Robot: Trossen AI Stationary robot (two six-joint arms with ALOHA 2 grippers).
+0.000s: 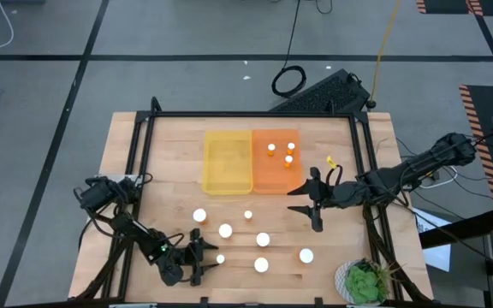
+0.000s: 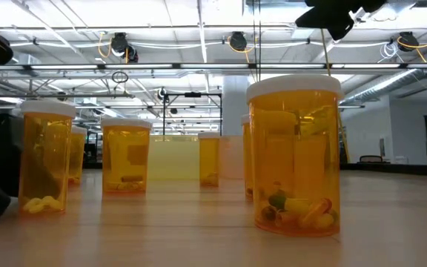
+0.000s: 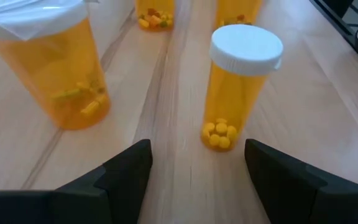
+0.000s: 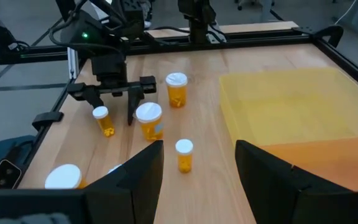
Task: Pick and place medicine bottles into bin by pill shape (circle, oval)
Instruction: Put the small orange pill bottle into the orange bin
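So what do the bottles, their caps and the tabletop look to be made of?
The bottles look like clear amber plastic: the pills show through the glossy walls. Caps seem to be opaque white plastic, matte, with a ribbed rim. The table looks like light wood planks, with visible grain and seams and a smooth, probably sealed finish. The open left gripper faces one bottle.

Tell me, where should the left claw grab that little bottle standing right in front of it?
Probably around the amber body just under the white cap, coming in level from the side. The small bottle stands upright between the open fingers of the left gripper, and its round sides suit a two-finger squeeze.
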